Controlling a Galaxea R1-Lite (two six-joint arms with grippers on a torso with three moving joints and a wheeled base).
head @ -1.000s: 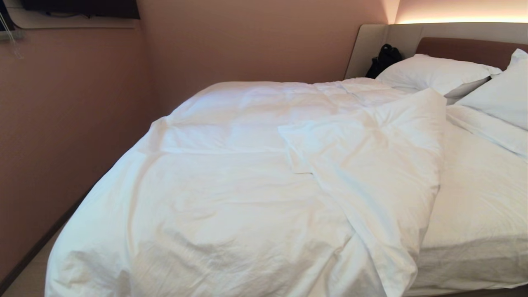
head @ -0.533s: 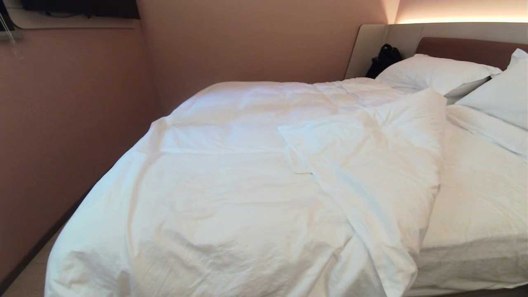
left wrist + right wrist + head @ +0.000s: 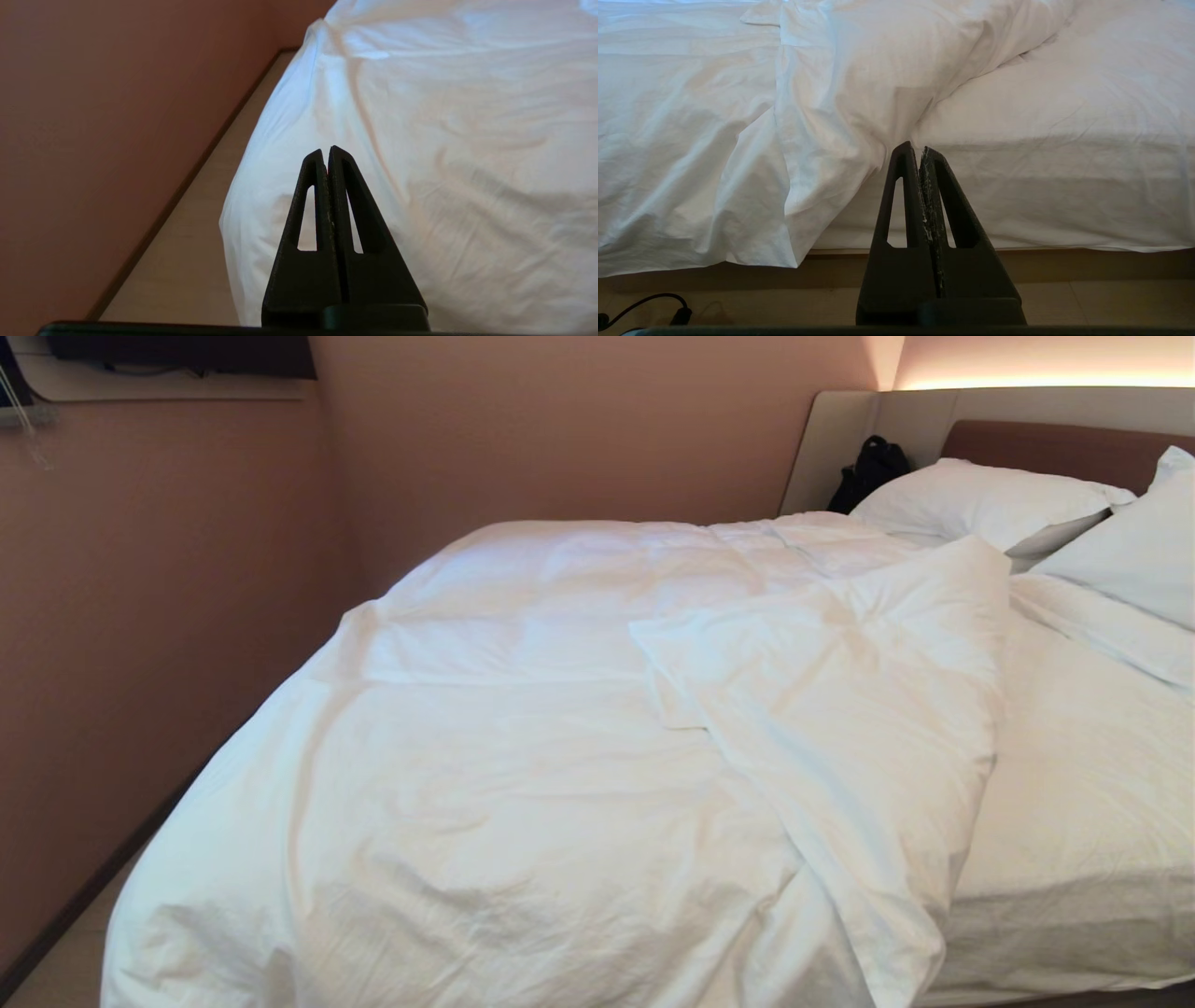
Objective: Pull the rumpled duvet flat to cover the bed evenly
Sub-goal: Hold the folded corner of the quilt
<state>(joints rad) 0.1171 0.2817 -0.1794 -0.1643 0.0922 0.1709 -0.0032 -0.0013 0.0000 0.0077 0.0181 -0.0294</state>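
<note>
Two pillows top the bed beside duvet.

On my left a plain pinkish-brown wall runs back to a corner, where it meets a second wall of the same colour. A dark skirting strip lines the foot of the left wall, and beside it I see a narrow run of pale floor. High in the far left corner, a dark unit sits on a pale shelf. Warm light glows in a band above a beige padded panel. A black bag leans against that panel. A black cable lies on the floor near me.
</note>
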